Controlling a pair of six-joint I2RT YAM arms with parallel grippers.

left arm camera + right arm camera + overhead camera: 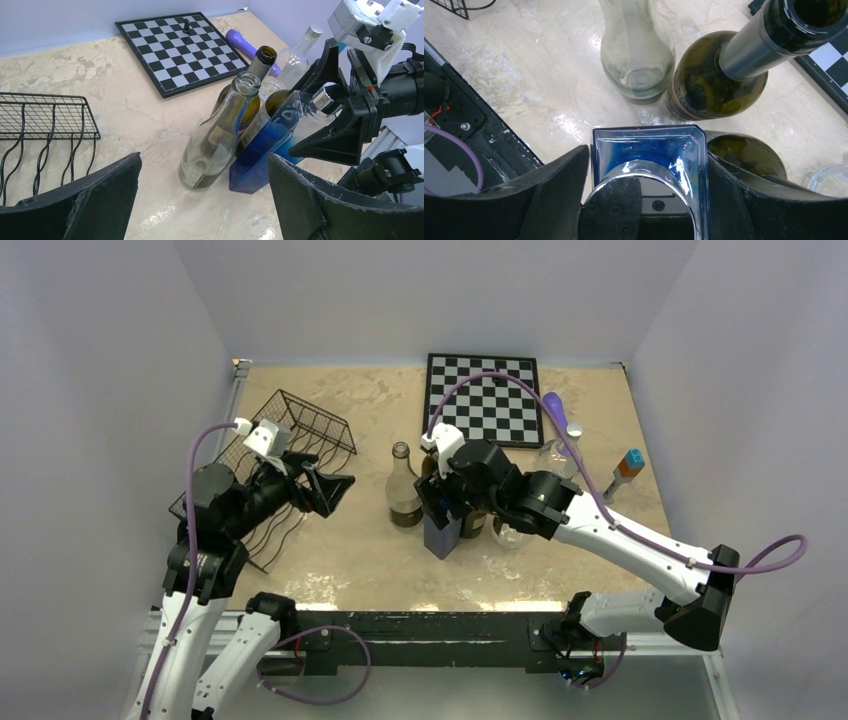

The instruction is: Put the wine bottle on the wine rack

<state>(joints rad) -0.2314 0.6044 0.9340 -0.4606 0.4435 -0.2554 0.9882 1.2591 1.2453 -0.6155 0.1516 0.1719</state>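
My left fingers gape wide; my right fingers straddle the blue bottle, whether gripping I cannot tell. Lifting could topple the green bottle crowding it.

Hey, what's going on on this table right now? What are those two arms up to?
The right end effector has its jaws on either side of a blue square bottle, which stands on the table among other bottles. Whether it is actually squeezing the bottle isn't clear, and the bottle hasn't been lifted. The left end effector is open and empty, hovering beside the black wire wine rack. No bottle shows on the rack.
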